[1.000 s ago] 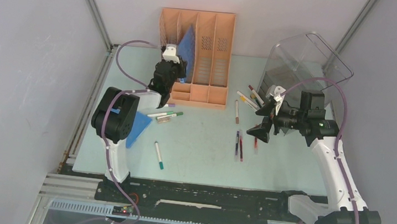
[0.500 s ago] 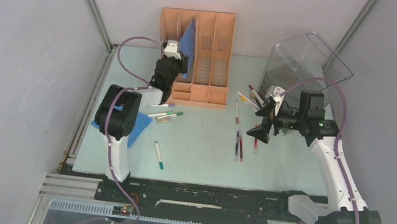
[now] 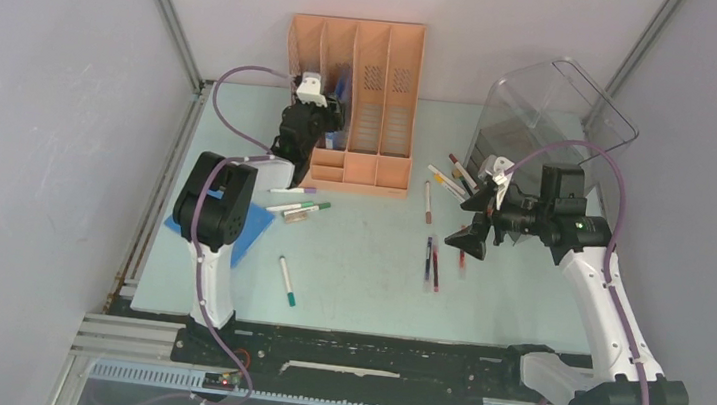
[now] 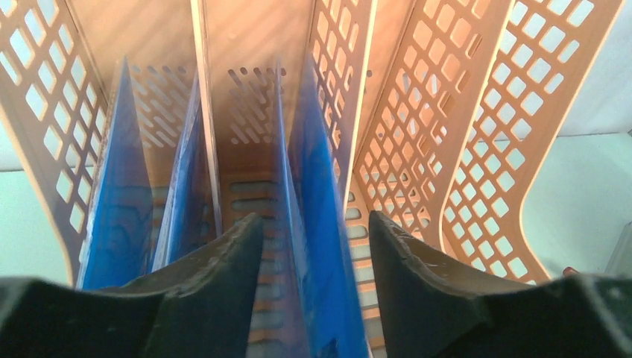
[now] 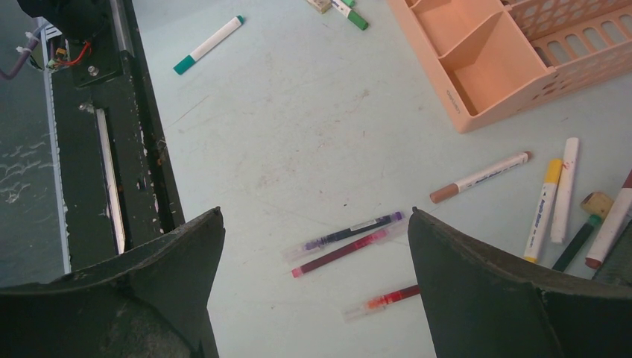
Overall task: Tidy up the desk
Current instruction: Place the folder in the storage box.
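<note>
The pale mint desk (image 3: 369,254) carries scattered pens and markers. At its back stands the orange file rack (image 3: 364,113). My left gripper (image 3: 328,119) is at the rack's second slot, open. In the left wrist view its jaws (image 4: 314,216) stand apart on either side of an upright blue folder (image 4: 317,164), with a gap on each side. Two more blue folders (image 4: 123,194) stand in the slot to the left. My right gripper (image 3: 472,217) hovers wide open over the desk's right half, above a purple pen (image 5: 350,231), a dark red pen (image 5: 339,253) and an orange-red pen (image 5: 387,300).
A blue folder (image 3: 249,226) lies on the desk under the left arm. Markers (image 3: 299,206) lie in front of the rack, and a green-capped one (image 3: 287,280) sits nearer the front. More markers (image 3: 449,179) lie beside the clear smoky bin (image 3: 545,112).
The blue folder has sunk from sticking up out of the rack down into its slot. The left jaws have opened off it. The right arm has not moved.
</note>
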Action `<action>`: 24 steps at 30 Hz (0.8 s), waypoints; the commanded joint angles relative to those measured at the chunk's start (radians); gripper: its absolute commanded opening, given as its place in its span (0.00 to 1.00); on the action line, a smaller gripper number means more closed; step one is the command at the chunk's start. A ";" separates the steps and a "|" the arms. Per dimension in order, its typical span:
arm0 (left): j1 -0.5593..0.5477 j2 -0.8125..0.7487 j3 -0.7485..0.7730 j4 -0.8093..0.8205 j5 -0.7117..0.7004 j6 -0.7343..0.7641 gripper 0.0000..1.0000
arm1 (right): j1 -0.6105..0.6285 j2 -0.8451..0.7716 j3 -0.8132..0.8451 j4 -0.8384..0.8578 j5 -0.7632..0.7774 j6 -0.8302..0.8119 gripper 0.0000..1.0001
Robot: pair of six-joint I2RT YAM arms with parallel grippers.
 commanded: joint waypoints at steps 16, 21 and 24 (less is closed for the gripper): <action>0.020 -0.396 -0.204 -0.154 0.031 -0.133 0.99 | 0.009 -0.018 0.011 -0.007 -0.005 -0.026 1.00; 0.040 -0.521 -0.298 -0.317 0.065 -0.192 1.00 | 0.012 -0.019 0.012 -0.006 -0.002 -0.029 1.00; 0.052 -0.608 -0.368 -0.397 0.059 -0.207 1.00 | 0.016 -0.020 0.012 -0.008 -0.004 -0.029 1.00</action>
